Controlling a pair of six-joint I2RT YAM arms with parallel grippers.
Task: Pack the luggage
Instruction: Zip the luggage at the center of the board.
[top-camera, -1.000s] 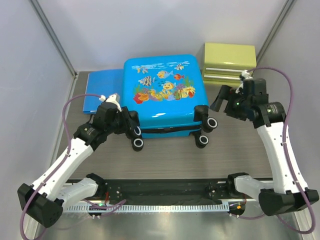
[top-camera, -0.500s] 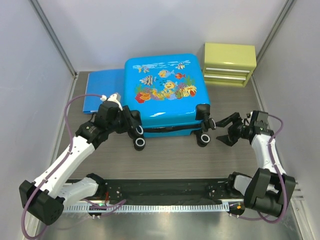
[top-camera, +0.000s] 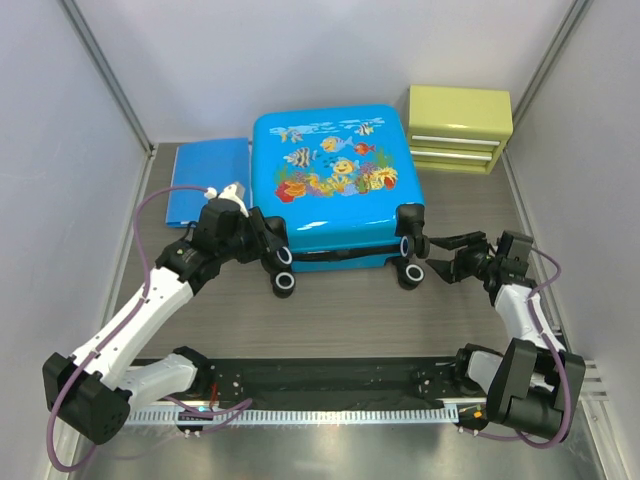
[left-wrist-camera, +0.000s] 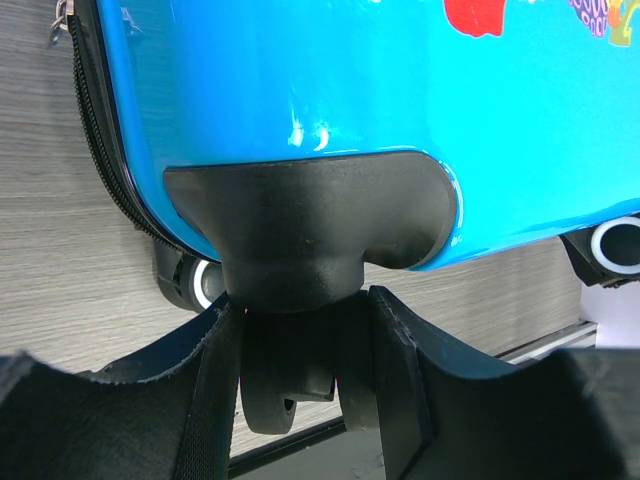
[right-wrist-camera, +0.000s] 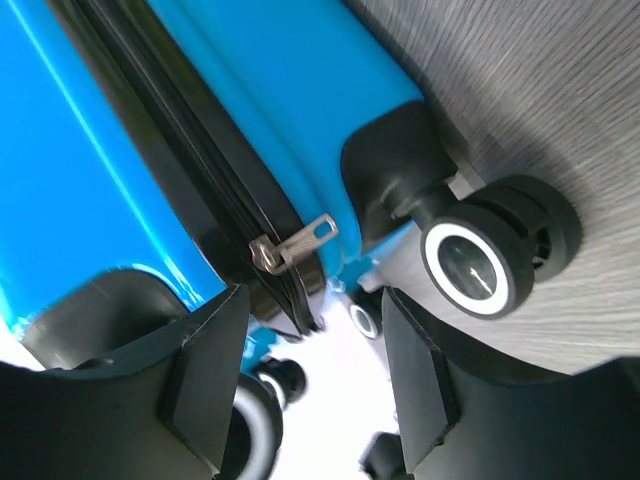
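Note:
The luggage (top-camera: 330, 185) lies flat and closed on the table, fish-print lid up, its black wheels toward the arms. My left gripper (top-camera: 274, 244) is at its front-left corner, shut on a black caster wheel (left-wrist-camera: 262, 400) under the blue shell (left-wrist-camera: 330, 90). At the front-right corner my right gripper (top-camera: 438, 256) stands open. The zipper seam and its metal zipper pull (right-wrist-camera: 293, 242) sit just beyond the right gripper's fingertips (right-wrist-camera: 210, 360). A white-rimmed wheel (right-wrist-camera: 470, 265) lies to the right of them. The inside of the luggage is hidden.
A flat blue folder (top-camera: 205, 180) lies left of the suitcase, partly under it. A yellow-green drawer box (top-camera: 460, 128) stands at the back right. Grey walls close in on both sides and a black rail (top-camera: 330, 375) runs along the near edge.
The right arm swung down from beside the drawer box to the suitcase's front-right wheels, its jaws narrowing. The suitcase shifted slightly back and right. The left gripper kept its hold.

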